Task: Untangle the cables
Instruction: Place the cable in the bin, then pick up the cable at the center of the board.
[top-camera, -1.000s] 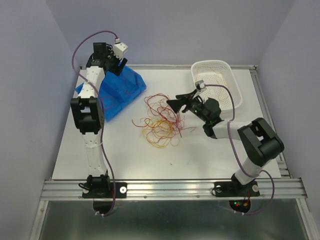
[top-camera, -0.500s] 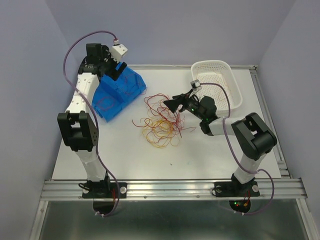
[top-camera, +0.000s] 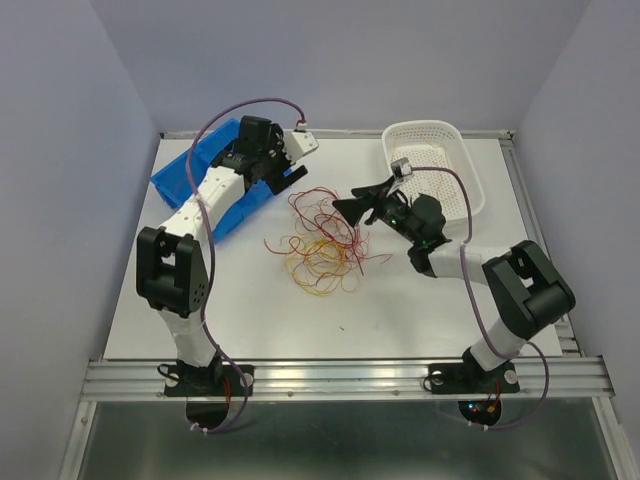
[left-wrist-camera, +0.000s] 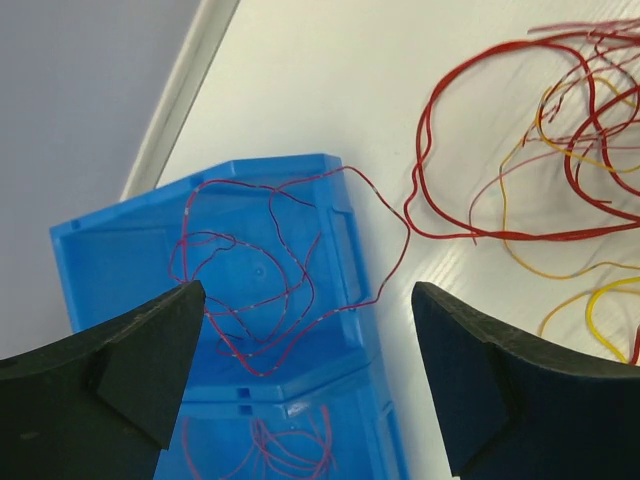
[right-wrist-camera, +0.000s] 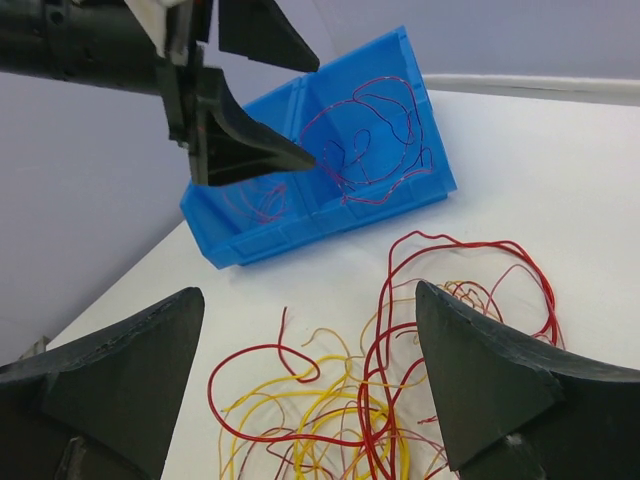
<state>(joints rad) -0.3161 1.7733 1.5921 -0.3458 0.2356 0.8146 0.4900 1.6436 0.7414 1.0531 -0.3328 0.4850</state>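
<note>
My left gripper (top-camera: 286, 170) hangs over the right edge of the blue bin (top-camera: 178, 182), fingers spread wide and holding nothing. Thin red strands (left-wrist-camera: 262, 300) lie inside the bin. The cables (top-camera: 320, 243), a red and yellow tangle, lie on the table at four o'clock from the bin. My right gripper (top-camera: 352, 208) is at the tangle's two o'clock edge, fingers wide apart and empty.

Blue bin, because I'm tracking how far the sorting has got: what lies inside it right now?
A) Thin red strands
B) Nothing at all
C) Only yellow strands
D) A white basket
A: the left wrist view shows thin red strands looped loosely inside the blue bin, with no yellow ones among them.
</note>
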